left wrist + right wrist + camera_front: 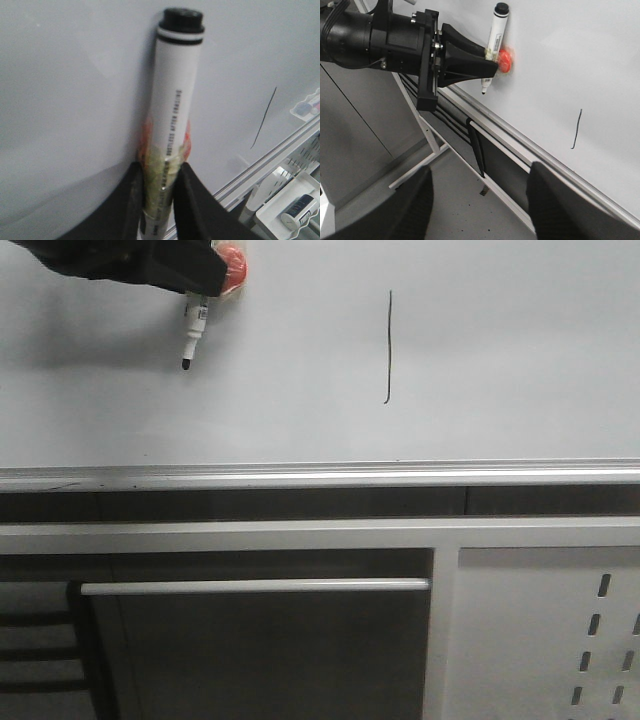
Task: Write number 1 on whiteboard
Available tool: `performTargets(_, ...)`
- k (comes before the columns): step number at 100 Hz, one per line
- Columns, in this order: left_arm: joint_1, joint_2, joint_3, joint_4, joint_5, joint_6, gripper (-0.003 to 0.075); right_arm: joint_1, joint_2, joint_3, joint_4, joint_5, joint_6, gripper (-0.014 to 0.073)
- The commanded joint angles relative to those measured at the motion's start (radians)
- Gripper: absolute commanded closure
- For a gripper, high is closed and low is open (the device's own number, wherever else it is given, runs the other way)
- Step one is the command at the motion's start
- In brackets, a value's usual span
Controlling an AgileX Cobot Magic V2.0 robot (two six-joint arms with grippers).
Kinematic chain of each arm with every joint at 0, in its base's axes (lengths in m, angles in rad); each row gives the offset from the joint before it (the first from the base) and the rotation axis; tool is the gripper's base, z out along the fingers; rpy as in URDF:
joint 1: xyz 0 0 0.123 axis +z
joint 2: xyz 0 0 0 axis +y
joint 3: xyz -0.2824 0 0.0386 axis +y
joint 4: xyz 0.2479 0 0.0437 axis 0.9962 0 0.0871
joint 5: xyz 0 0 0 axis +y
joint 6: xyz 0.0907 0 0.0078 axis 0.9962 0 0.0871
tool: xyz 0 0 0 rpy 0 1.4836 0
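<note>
Ink of the number 1 (388, 346) runs thin, black, near-vertical mid-whiteboard (500, 360), hooked at its foot. My left gripper (159, 192) clamps the marker (193, 335) well aside; my right gripper (479, 202) gapes.

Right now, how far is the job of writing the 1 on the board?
Done: a thin black 1 already stands on the whiteboard. In hand: the left hand grips the marker, whose tip is well to the left of the stroke; whether it touches the board is unclear. The right hand is open and holds nothing. Left: the stroke looks complete, perhaps only putting the marker away.
</note>
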Motion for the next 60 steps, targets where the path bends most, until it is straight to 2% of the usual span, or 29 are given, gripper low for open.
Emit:
performTargets(1, 0.004, -0.015, -0.04, -0.056, -0.055, -0.008, 0.0632, -0.005, -0.01, -0.036, 0.03, -0.042, -0.001, 0.0218)
performTargets(60, 0.004, -0.015, -0.04, -0.042, -0.055, -0.006, 0.0632, -0.005, -0.01, -0.036, 0.03, -0.042, -0.001, 0.0218)
